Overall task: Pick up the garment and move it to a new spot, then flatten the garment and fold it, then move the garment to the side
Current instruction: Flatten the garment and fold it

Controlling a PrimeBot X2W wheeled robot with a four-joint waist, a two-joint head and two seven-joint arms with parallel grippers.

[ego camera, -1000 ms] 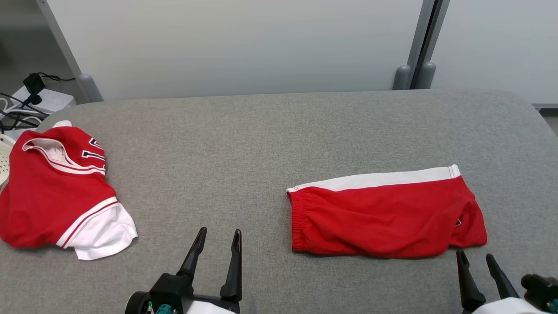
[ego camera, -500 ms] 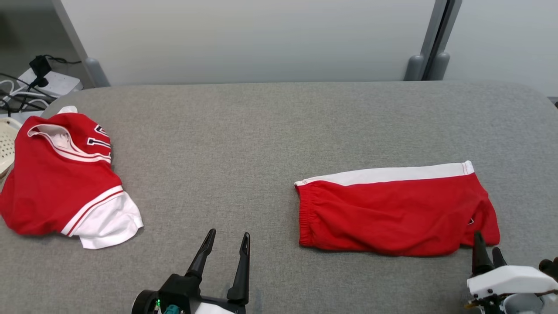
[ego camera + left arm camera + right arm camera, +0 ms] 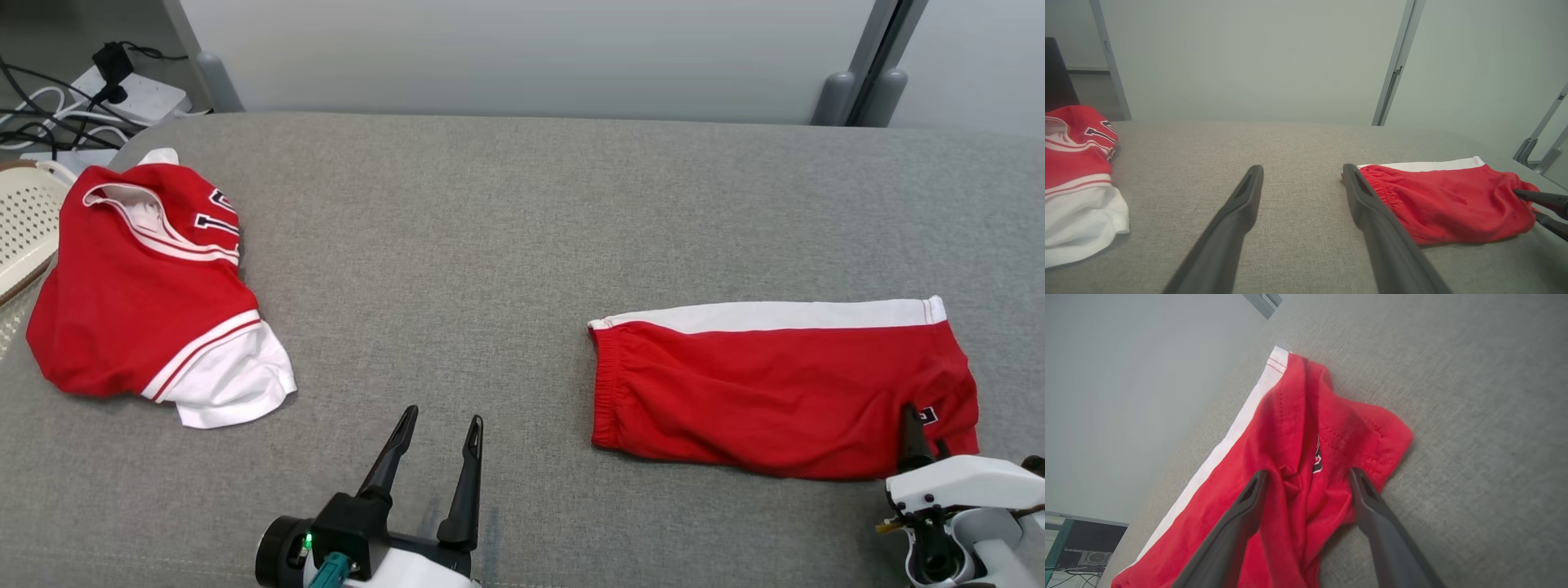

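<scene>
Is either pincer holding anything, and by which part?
Nothing is held: left pincer open; right pincer, open, straddles the red shorts at the leg end.

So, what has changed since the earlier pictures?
The right gripper has advanced onto the leg end of the red shorts; open, it now straddles a fold there, nothing gripped yet. The head view has shifted too. The left gripper stays open over the grey surface; the shorts and the red jersey lie as before.

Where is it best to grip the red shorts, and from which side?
Grip the bunched leg end of the red shorts beside the logo, coming from the near right edge. The cloth there rises in folds between the fingers of the open right gripper; the rest lies flat.
</scene>
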